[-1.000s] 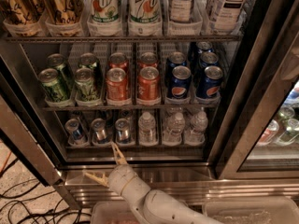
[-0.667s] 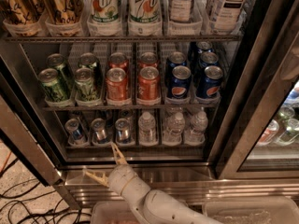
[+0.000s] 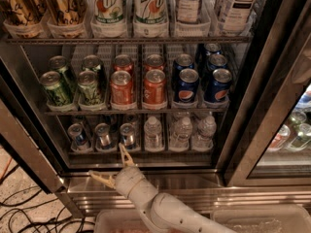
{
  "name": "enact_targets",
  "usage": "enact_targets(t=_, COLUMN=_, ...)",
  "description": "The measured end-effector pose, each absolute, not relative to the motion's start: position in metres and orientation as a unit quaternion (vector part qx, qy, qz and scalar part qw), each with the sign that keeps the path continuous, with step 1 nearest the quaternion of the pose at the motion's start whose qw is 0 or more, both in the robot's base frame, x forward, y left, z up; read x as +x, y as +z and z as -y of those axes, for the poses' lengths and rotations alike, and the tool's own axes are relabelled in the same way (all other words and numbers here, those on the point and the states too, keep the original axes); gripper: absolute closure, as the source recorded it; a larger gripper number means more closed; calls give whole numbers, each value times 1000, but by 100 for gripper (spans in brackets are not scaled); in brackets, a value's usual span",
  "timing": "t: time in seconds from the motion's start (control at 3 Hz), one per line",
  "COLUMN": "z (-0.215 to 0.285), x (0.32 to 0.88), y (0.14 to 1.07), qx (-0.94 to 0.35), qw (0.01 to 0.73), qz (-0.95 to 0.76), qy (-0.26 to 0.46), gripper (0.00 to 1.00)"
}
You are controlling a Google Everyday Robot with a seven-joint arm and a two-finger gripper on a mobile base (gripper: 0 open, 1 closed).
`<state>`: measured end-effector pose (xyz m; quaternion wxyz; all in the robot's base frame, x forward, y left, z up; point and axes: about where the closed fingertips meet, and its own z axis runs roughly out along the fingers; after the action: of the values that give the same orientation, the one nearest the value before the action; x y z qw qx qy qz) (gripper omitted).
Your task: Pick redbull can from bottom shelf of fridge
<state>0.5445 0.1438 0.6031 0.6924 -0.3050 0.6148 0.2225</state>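
Three slim blue-and-silver redbull cans stand in the left lanes of the bottom shelf (image 3: 160,154) of the fridge (image 3: 160,184): one at the left (image 3: 77,136), one in the middle (image 3: 103,135), one at the right (image 3: 128,134). My gripper (image 3: 109,163) is on a white arm outside the fridge, just below and in front of the shelf's left part. Its fingers are spread wide open and hold nothing. One fingertip (image 3: 124,152) points up toward the right redbull can, and the other (image 3: 95,174) points left over the steel sill.
Clear water bottles (image 3: 181,132) fill the right lanes of the bottom shelf. The rack above holds green cans (image 3: 56,89), orange cans (image 3: 121,87) and Pepsi cans (image 3: 187,85). A dark door edge (image 3: 252,115) stands at the right. Cables (image 3: 24,212) lie on the floor at the left.
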Motion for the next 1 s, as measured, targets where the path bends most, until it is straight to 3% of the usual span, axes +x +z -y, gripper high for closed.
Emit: enact_targets(t=1.0, z=-132, x=583, y=613, qx=-303, qw=690, qz=-626, qy=202, gripper=25)
